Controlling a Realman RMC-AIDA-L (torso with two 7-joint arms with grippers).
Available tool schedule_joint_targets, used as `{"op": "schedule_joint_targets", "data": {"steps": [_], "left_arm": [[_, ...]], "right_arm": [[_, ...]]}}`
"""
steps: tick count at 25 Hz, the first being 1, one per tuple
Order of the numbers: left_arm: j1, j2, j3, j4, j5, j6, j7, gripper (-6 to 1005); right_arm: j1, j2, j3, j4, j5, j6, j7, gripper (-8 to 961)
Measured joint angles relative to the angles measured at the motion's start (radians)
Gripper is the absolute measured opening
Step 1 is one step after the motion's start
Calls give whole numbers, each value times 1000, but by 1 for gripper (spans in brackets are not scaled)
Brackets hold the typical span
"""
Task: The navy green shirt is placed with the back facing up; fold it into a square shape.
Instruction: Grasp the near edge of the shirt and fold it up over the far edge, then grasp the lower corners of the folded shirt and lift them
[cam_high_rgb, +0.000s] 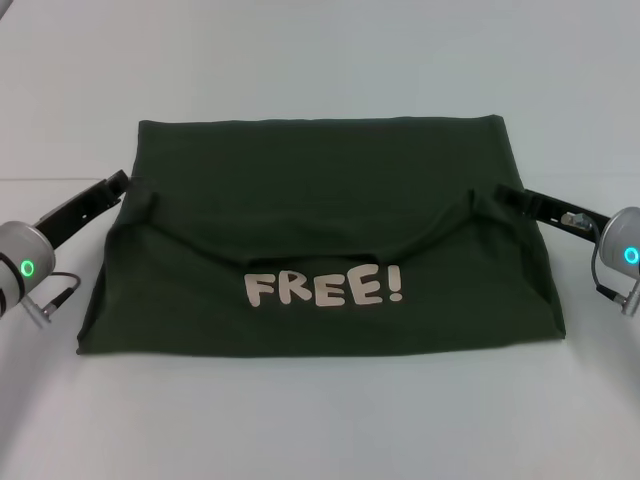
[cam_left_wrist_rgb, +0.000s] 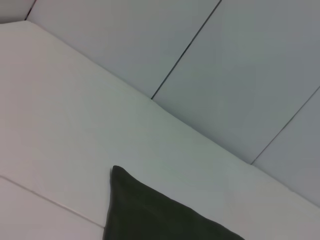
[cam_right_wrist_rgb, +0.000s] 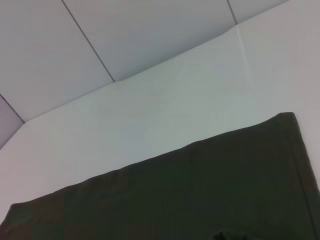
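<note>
The navy green shirt (cam_high_rgb: 320, 210) lies in the middle of the white worktop (cam_high_rgb: 320, 430), already folded into a wide dark block: its near part is turned over the rest, so off-white "FREE!" lettering (cam_high_rgb: 325, 288) faces up near the front edge, and the folded flap's upper edge sags in a shallow curve between two lifted corners. The left end effector (cam_high_rgb: 122, 184) sits at the shirt's left edge with its dark fingers letting go of the raised cloth there; the right end effector (cam_high_rgb: 503, 193) does the same at the right edge, releasing the other corner. The far edge runs straight and the near edge lies flat, with a slanting right side. Bare worktop surrounds the shirt on every side, wider at the front and back than at the sides where the arms reach in. The wrist views show a shirt corner (cam_left_wrist_rgb: 150, 210) and the far hem (cam_right_wrist_rgb: 200, 190) against pale panelled walls (cam_right_wrist_rgb: 125, 35) behind the worktop.
</note>
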Motion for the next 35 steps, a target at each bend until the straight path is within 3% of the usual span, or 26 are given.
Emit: {"op": "schedule_joint_targets", "data": {"steps": [5, 8, 11, 14, 17, 20, 22, 26, 32, 35], "left_arm": [[1, 1, 0, -2, 0, 6, 1, 238], [19, 17, 16, -2, 7, 66, -27, 337], [59, 59, 81, -2, 12, 174, -93, 436], [98, 104, 164, -2, 15, 252, -185, 684], [139, 174, 262, -2, 56, 341, -361, 684], [151, 230, 296, 10, 156, 434, -455, 684], [151, 248, 291, 46, 251, 516, -462, 683], [147, 250, 295, 140, 375, 611, -342, 683], [125, 245, 302, 170, 505, 603, -242, 683], [136, 231, 303, 185, 520, 578, -193, 683]], "right_arm": [[-6, -1, 3, 0, 14, -6, -2, 439], [-25, -5, 2, -8, 38, -45, 1, 533], [-57, -16, 5, -30, 48, -118, 19, 680], [-92, -37, 2, -55, 19, -213, 93, 813], [-129, -74, -14, -66, -26, -317, 177, 938], [-154, -117, -43, -69, -77, -409, 260, 939], [-162, -138, -53, -70, -115, -467, 299, 940], [-172, -155, -58, -81, -161, -547, 327, 938], [-184, -146, -62, -94, -166, -566, 316, 935], [-186, -140, -65, -94, -166, -559, 301, 934]]}}
